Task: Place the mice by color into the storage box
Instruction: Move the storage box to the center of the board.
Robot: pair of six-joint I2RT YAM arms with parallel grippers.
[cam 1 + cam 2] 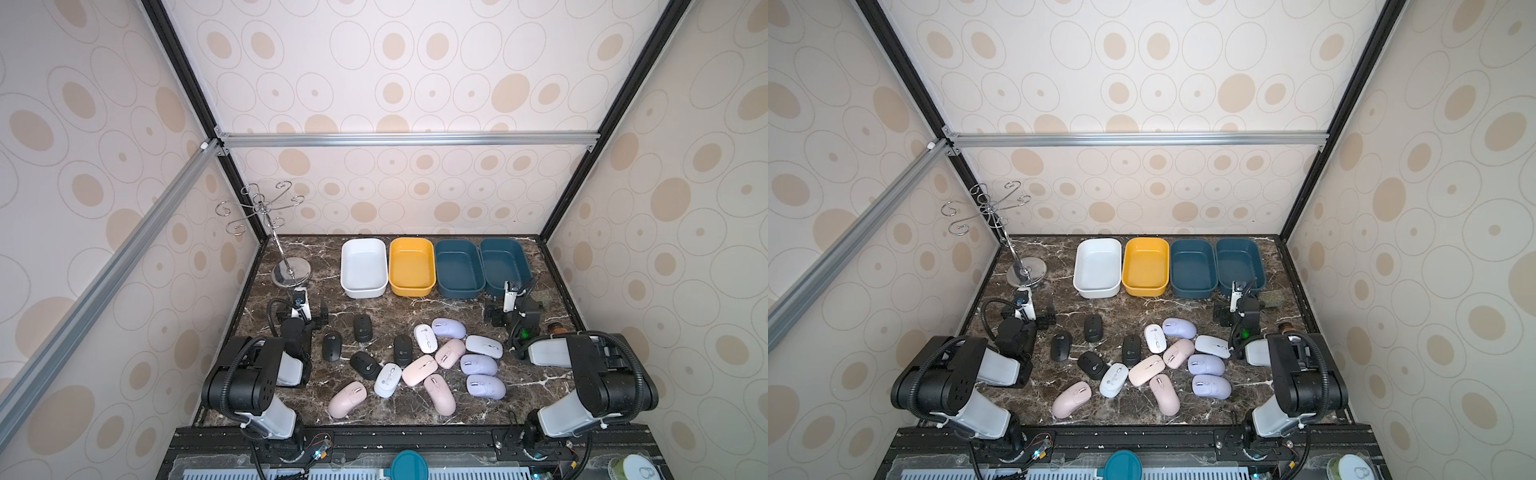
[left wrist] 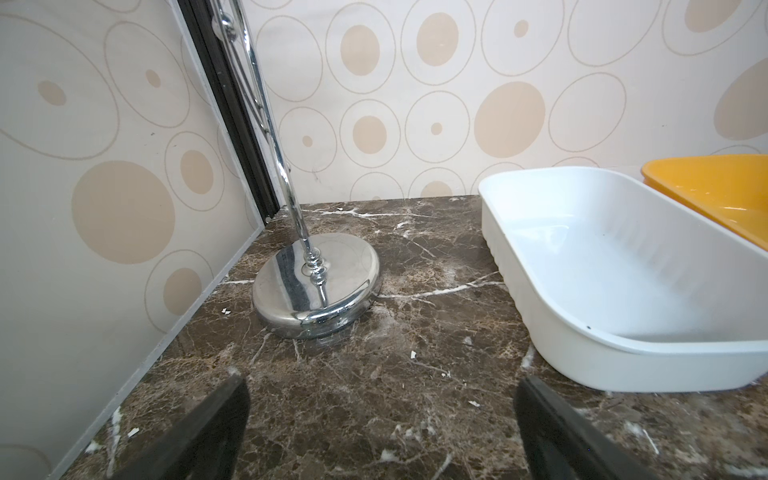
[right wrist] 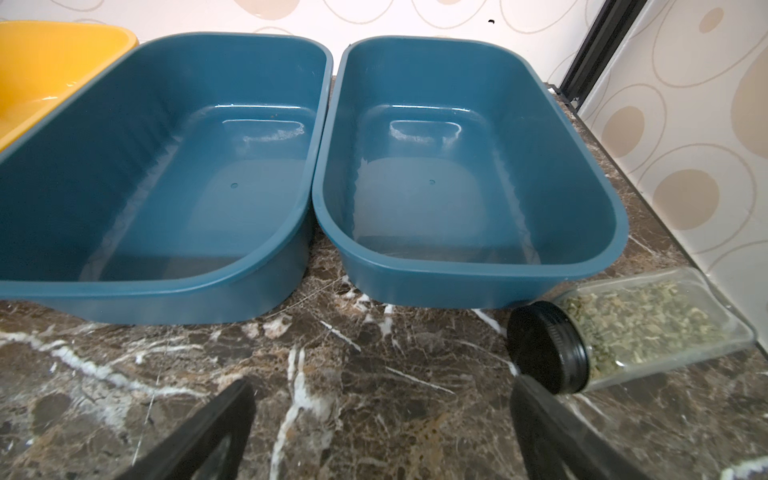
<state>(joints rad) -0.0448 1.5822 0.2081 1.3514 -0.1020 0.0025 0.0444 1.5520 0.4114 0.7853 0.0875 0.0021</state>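
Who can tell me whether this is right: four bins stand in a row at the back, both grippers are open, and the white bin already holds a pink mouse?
One slip: the white bin is empty, as both top views show. The pink mice lie on the table. The row of four and the open left gripper and right gripper stand as stated.

I count four black mice (image 1: 362, 328), three white mice (image 1: 426, 338), four pink mice (image 1: 419, 369) and three lavender mice (image 1: 478, 365), fourteen in all, on the tabletop (image 1: 536, 390). Along its far edge I count one white box (image 1: 363, 293), one yellow box (image 1: 411, 291) and two teal boxes (image 1: 461, 293), four in all. One chrome stand (image 1: 291, 272) is in the far left corner, one jar (image 3: 648, 328) by the right edge
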